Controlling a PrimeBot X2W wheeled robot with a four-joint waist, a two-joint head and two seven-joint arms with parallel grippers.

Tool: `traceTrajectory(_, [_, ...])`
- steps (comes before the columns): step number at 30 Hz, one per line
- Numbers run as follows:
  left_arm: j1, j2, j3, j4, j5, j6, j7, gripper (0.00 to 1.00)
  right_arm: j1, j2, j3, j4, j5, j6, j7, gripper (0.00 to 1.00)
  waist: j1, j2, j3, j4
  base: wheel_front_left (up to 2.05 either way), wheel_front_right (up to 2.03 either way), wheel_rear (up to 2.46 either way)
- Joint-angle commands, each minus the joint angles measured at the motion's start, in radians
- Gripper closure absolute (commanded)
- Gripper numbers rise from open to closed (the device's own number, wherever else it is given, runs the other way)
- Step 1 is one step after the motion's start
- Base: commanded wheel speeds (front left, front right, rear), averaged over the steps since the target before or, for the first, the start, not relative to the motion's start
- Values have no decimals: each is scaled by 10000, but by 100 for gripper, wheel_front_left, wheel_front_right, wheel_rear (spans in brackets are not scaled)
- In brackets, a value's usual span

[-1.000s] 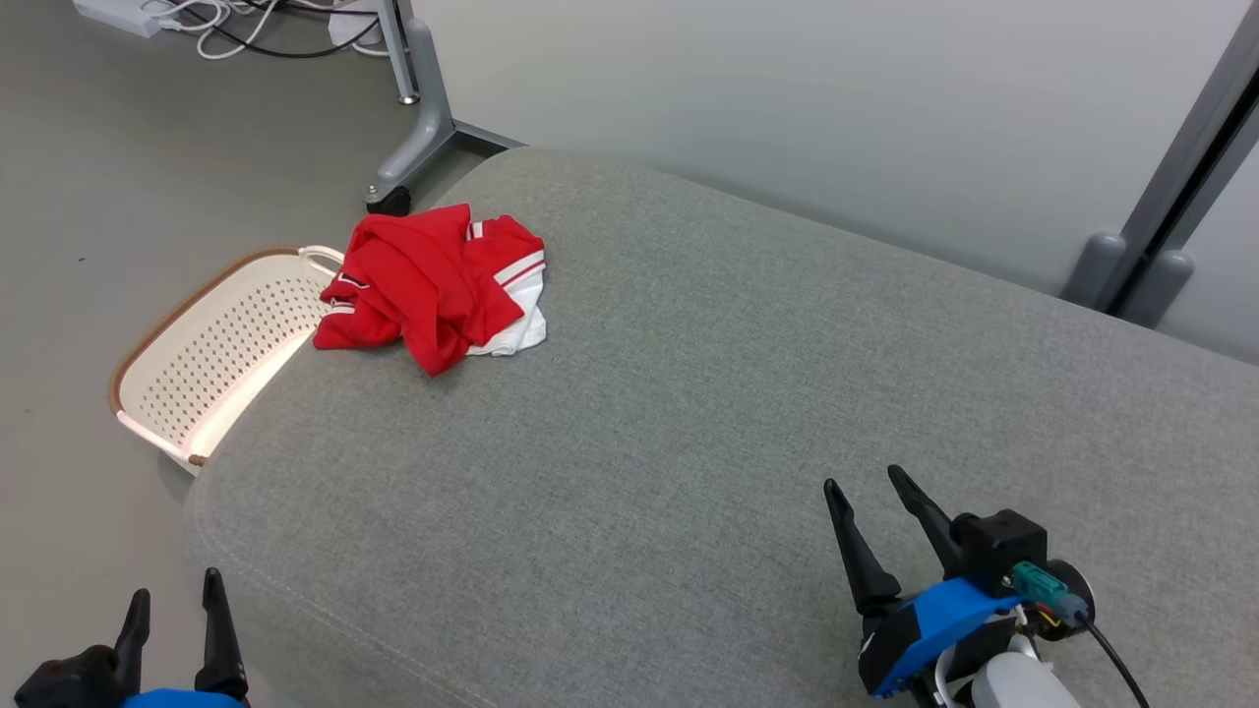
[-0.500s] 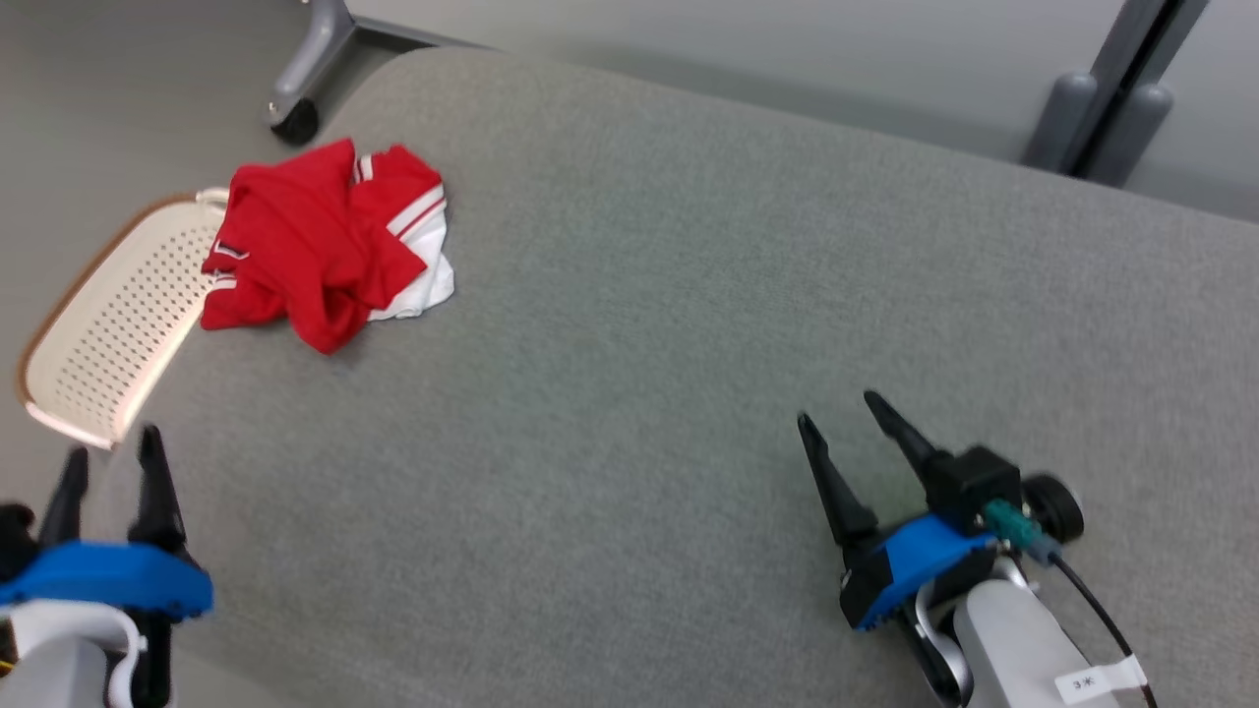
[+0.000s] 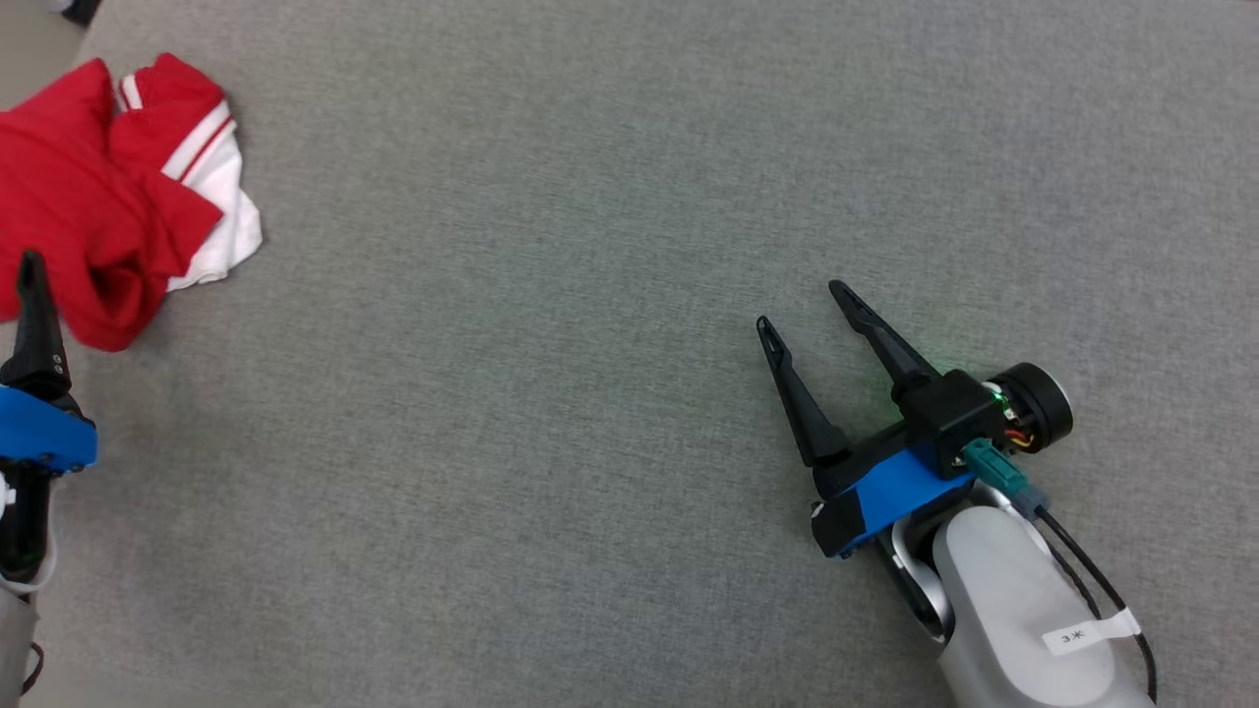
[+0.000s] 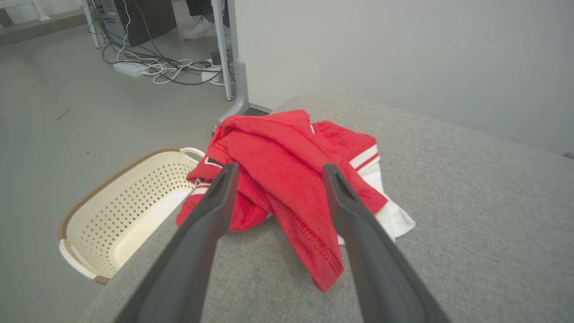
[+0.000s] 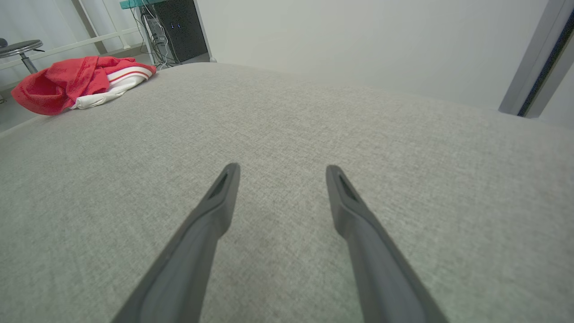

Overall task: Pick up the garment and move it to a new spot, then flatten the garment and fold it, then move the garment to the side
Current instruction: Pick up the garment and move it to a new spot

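Holds the left gripper (image 4: 280, 167) wide open, both dark fingers spread and pointing forward. In head view, shows one left finger (image 3: 35, 329) upright at the left edge, above a blue wrist part (image 3: 39, 438). Holds the right gripper (image 3: 799, 305) open as well, fingers pointing up and slightly left, with the pale forearm (image 3: 1013, 590) behind at lower right.

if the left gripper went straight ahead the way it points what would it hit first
Most likely the red garment, bunched on the grey cushion right ahead of the open left gripper; how far off is unclear.
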Motion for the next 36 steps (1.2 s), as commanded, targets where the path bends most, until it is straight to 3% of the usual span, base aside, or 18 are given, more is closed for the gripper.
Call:
traceTrajectory(1, [-243, 185, -235, 63, -339, 30, -26, 0, -104, -73, 29, -74, -77, -1, -30, 0, -2, -2, 104, -133, 0, 0, 0])
traceTrajectory(5, [-602, 702, -1264, 592, -947, 30, -26, 0, 52, -105, -101, -308, -154, -3, -13, 0, -2, -2, 396, -495, 0, 0, 0])
traceTrajectory(12, [-1046, 919, -2616, 1601, -2024, 30, -26, 0, 405, -113, -394, -572, -336, -4, -9, 0, -2, -2, 545, -859, 0, 0, 0])
traceTrajectory(13, [-1071, 931, -2773, 1637, -2139, 30, -26, 57, 434, -105, -398, -591, -369, -4, -9, 0, -2, -2, 534, -874, 0, 0, 0])
traceTrajectory(14, [-1120, 984, -2916, 1669, -2236, 30, -26, 100, 451, -105, -447, -603, -352, -4, -9, 0, -2, -2, 516, -889, 0, 0, 0])
traceTrajectory(21, [-1417, 1452, -2946, 1073, -2255, 29, -26, 100, 502, -85, -530, -656, 8, -3, -15, 0, -2, -2, 162, -857, 0, 0, 0])
traceTrajectory(31, [-1760, 2140, -1862, -1288, -166, 29, -26, 100, 890, -66, -607, -510, 897, -3, -19, 0, -2, -2, -1210, -1011, 0, 0, 0])
traceTrajectory(36, [-1779, 2277, -1876, -2637, 618, 29, -25, 100, 1370, -66, -611, -439, 1433, -1, -19, 0, -2, -2, -2069, -1380, 0, 0, 0])
